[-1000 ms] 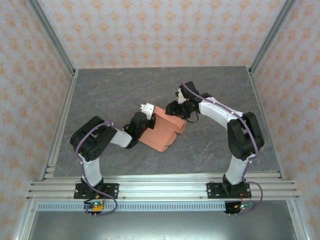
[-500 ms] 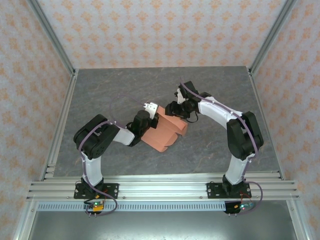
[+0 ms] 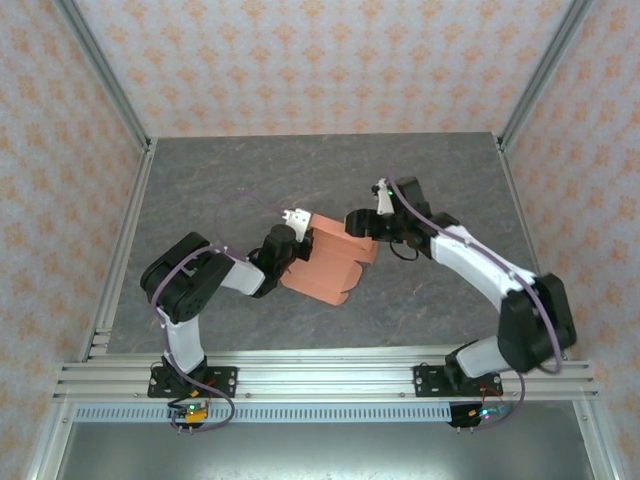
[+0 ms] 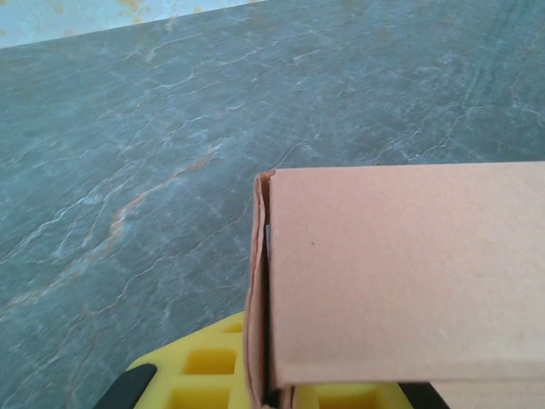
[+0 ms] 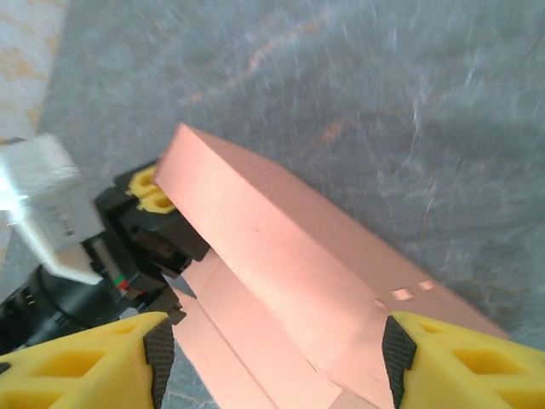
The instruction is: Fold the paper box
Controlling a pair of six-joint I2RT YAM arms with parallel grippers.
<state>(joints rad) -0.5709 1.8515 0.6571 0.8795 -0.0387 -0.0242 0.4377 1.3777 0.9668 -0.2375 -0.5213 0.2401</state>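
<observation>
The left arm [image 3: 190, 280] is crouching low at the near left, its left gripper [image 3: 300, 238] pinching tight on the paper box [image 3: 325, 268]. The right arm [image 3: 480, 265] is stretching leftward from the near right, its right gripper [image 3: 358, 222] holding its fingers wide apart.
</observation>
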